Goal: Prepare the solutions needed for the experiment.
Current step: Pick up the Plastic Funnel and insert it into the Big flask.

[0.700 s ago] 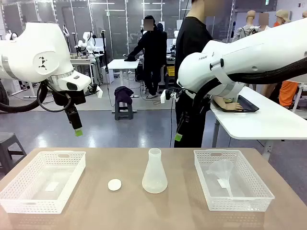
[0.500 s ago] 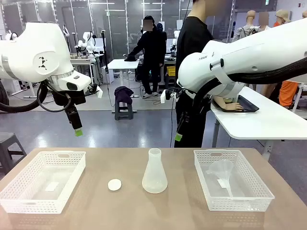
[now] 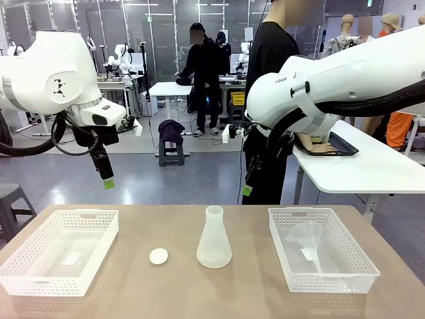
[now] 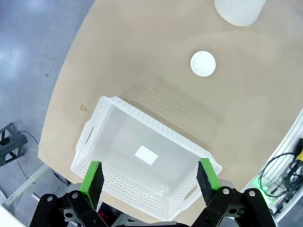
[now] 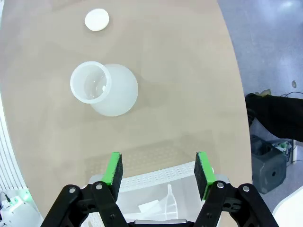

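Whether the frosted flask (image 3: 214, 240), standing mid-tabletop (image 3: 252, 292), holds any of the solutions cannot be told. Left of the flask, the left fingers (image 4: 93, 177) hang spread wide over a white basket (image 3: 40, 282), holding nothing. Right of it, the right fingers (image 5: 113, 170) are spread, empty, above the funnel basket (image 3: 329, 286). The right arm (image 3: 345, 73) shows the letters "RAN".

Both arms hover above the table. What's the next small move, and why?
Probably lower the right gripper toward the funnel in the basket beneath it: its jaws stand open and empty, and the flask is uncapped, ready for a funnel.
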Robot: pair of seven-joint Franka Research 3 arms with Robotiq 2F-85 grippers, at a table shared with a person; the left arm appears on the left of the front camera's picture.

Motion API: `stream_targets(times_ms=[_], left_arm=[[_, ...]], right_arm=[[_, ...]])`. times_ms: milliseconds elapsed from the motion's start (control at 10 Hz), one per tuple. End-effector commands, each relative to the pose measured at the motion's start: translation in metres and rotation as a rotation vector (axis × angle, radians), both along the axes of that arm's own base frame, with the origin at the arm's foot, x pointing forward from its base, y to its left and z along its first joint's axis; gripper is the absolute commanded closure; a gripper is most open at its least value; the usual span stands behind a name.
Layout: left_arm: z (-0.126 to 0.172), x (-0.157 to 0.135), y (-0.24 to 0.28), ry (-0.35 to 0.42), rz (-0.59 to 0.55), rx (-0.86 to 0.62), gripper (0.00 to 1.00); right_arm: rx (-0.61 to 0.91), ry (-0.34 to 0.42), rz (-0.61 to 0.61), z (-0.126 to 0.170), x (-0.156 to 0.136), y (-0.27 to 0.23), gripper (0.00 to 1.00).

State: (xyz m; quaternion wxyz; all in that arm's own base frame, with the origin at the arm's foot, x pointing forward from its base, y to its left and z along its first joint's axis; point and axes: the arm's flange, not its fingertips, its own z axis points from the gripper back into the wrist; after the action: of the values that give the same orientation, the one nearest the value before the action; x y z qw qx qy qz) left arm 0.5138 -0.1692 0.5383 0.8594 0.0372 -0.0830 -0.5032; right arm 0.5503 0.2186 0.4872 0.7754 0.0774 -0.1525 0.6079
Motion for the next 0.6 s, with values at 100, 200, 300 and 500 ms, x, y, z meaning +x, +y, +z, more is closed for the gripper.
stream_targets(times_ms=[100,200,300,500], left_arm=[[0.0003,0.0000,0.0001,-0.001,0.000,0.000,0.00],[0.0003,0.0000,0.0001,-0.001,0.000,0.000,0.00],[0.0003,0.0000,0.0001,-0.001,0.000,0.000,0.00],[0.0003,0.0000,0.0001,-0.001,0.000,0.000,0.00]], right_arm=[[0.000,0.000,0.000,0.0000,0.0000,0.0000,0.23],[0.000,0.000,0.000,0.0000,0.0000,0.0000,0.23],[0.000,0.000,0.000,0.0000,0.0000,0.0000,0.23],[0.000,0.000,0.000,0.0000,0.0000,0.0000,0.23]])
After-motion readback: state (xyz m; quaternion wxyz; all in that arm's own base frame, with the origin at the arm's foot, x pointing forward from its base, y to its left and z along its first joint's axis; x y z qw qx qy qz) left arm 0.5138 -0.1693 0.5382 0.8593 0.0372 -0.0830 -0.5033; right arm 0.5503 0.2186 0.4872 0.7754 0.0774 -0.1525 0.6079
